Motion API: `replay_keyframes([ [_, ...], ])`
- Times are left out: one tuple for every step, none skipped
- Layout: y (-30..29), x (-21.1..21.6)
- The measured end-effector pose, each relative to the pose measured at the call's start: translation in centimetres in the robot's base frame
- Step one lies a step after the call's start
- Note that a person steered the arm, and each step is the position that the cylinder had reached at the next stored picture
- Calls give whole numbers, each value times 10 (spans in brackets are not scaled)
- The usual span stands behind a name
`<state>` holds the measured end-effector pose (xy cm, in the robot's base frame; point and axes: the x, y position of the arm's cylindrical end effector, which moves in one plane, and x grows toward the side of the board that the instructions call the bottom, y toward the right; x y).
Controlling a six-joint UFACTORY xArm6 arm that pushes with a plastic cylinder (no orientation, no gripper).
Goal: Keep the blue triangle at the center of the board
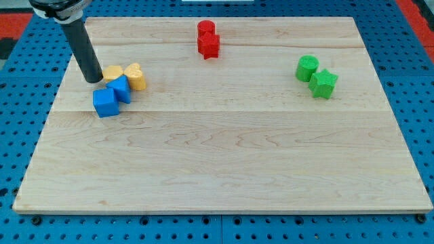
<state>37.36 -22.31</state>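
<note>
My tip (93, 78) rests on the board at the view's upper left, touching or nearly touching the left side of a cluster of blocks. The cluster holds a small blue block (121, 88), which may be the blue triangle, a larger blue cube (105, 102) below and left of it, a yellow block (112, 72) right next to my tip, and a yellow heart-shaped block (135, 76) to the right. The cluster sits far left of the middle of the wooden board (224, 156).
A red cylinder (206, 29) and a red star-like block (209, 45) sit together at the top centre. A green cylinder (306, 68) and a green star block (323, 83) sit together at the upper right. Blue pegboard surrounds the board.
</note>
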Motion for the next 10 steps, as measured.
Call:
replay_keyframes([
  [29, 23],
  [35, 43],
  [17, 49],
  [-17, 68],
  [-9, 51],
  [35, 40],
  [83, 44],
  [127, 48],
  [134, 81],
  [135, 123],
])
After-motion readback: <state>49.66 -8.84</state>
